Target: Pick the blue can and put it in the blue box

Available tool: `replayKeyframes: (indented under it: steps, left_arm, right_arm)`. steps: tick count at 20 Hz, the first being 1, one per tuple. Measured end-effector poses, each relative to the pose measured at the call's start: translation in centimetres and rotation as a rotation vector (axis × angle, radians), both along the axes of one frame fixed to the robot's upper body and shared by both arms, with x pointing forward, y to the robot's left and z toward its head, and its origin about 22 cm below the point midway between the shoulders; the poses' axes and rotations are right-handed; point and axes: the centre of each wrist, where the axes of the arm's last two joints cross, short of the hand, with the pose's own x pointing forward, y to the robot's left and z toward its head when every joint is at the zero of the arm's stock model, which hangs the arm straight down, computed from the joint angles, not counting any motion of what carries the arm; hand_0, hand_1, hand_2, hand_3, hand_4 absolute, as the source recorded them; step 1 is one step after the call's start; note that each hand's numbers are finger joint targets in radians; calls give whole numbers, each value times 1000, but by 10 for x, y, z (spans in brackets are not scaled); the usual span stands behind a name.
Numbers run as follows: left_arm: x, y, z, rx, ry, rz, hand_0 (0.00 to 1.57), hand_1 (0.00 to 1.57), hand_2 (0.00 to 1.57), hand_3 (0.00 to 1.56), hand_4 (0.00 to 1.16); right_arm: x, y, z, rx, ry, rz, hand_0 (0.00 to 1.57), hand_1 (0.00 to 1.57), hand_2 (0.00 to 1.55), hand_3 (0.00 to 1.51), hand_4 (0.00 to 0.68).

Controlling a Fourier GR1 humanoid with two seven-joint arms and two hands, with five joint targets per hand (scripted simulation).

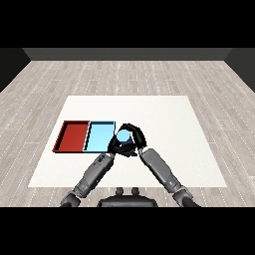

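Observation:
The blue can [123, 136] is held just past the right edge of the light blue tray [98, 137]. My right hand [136, 135] is curled round it from the right, with fingers arching over its top. Pressed close against the can's lower left side is my left hand [114, 146], which merges with the right hand's dark shape. The can's lower part is hidden behind both hands.
A red tray [73, 136] lies against the left side of the light blue tray. Both sit at the left of the white table [169, 119], which stretches wide to the right and back. Wooden floor surrounds the table.

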Motion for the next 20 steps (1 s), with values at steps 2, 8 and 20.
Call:
replayKeyframes:
  steps: [2,8,20]
  left_arm:
    - [-3,-5,1,-4,-11,0,0,0,0,0,0]
    - [4,-6,0,50,0,22,0,0,0,0,0]
    - [7,-14,7,194,-10,103,732,732,718,422,695]
  right_arm:
    - [-3,4,1,2,0,10,1478,1478,1457,1394,542]
    - [-4,5,7,10,3,29,1511,1511,1469,1408,561]
    - [-3,2,7,17,-6,29,1483,1483,1459,1406,583]
